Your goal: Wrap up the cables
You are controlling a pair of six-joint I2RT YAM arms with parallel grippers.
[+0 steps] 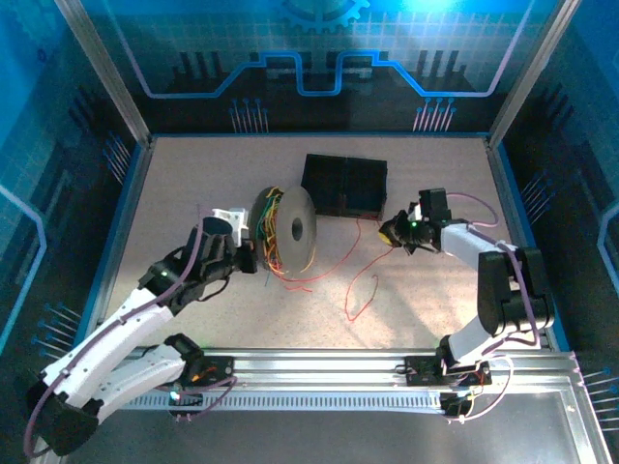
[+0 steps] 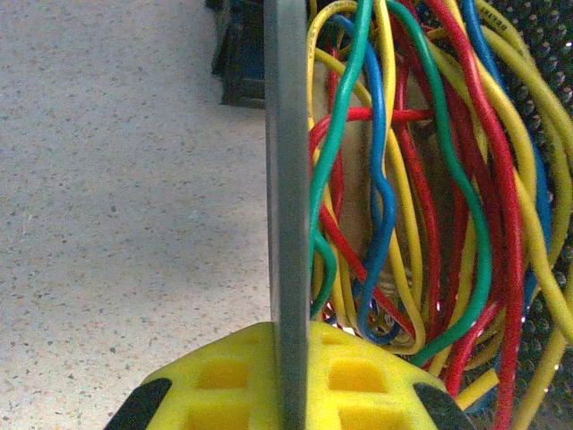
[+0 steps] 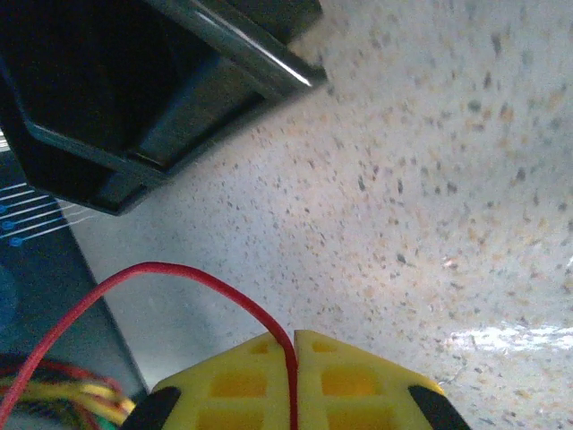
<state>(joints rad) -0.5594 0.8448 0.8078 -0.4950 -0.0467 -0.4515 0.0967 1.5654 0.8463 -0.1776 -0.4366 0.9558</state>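
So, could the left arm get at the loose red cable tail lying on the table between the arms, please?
Probably not yet: the left gripper is shut on the spool's flange, so it would have to let go first. The red cable tail itself lies uncovered on the table.

Cables (image 1: 273, 237): thin, red, yellow, green, blue. Sit wound in loose tangled loops around the spool (image 1: 298, 215); trail one slack red strand (image 3: 152, 265) right of the spool, curling in an open loop.
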